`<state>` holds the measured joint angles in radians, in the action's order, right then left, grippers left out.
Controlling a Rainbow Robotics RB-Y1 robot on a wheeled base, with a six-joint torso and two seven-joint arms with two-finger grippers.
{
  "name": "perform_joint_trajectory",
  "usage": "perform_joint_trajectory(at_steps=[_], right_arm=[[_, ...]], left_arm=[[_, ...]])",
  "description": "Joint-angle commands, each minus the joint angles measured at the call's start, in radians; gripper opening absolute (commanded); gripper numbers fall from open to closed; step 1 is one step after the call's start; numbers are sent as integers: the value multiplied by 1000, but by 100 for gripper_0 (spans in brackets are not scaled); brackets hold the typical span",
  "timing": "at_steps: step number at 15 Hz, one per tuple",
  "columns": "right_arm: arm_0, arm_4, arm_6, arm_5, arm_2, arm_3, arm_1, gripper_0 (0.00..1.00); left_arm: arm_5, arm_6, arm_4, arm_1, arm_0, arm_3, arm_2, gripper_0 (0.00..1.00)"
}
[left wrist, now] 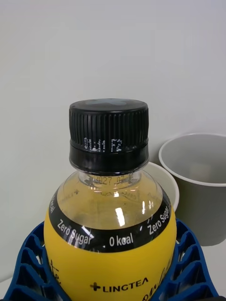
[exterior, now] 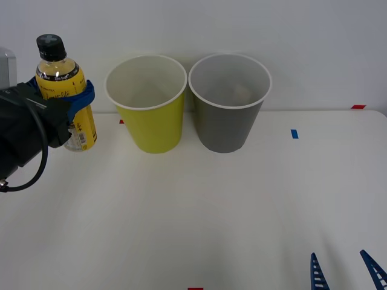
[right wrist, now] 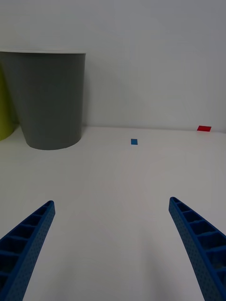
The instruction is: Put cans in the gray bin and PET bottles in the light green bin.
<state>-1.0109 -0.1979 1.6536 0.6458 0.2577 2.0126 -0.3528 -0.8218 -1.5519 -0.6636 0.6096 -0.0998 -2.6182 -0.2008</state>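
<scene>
Left claw (exterior: 81, 99) clenched on PET bottle (exterior: 63, 84): blue fingers (left wrist: 33, 263) wrapped round the yellow label below the black cap (left wrist: 108, 134). Bottle upright, held high above far left of white worktop (exterior: 193, 205), just beside the light green bin (exterior: 147, 103). Gray bin (exterior: 228, 103) touching or nearly touching the green one, on its right. Right claw (exterior: 344, 270) released, fingers spread wide, low over near right of worktop, well apart from both bins.
</scene>
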Motion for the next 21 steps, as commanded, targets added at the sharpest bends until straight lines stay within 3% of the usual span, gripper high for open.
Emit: perform_joint_trajectory(at_steps=[1, 4, 8, 13, 16, 21], right_arm=[[0, 0, 0, 0, 0, 0, 0, 82], [0, 0, 0, 0, 0, 0, 0, 82], [0, 0, 0, 0, 0, 0, 0, 82], [0, 0, 0, 0, 0, 0, 0, 82], [0, 0, 0, 0, 0, 0, 0, 82], [0, 0, 0, 0, 0, 0, 0, 82]], left_arm=[[-188, -20, -79, -21, 155, 0, -81, 0], [-284, -40, -94, -53, 296, 66, -92, 0], [-287, -175, -146, -134, 463, 247, -92, 0], [-281, -165, -117, -186, 641, 415, -8, 0], [-237, -154, -99, -211, 713, 524, 54, 0], [-74, -157, -73, -228, 782, 710, 149, 0]])
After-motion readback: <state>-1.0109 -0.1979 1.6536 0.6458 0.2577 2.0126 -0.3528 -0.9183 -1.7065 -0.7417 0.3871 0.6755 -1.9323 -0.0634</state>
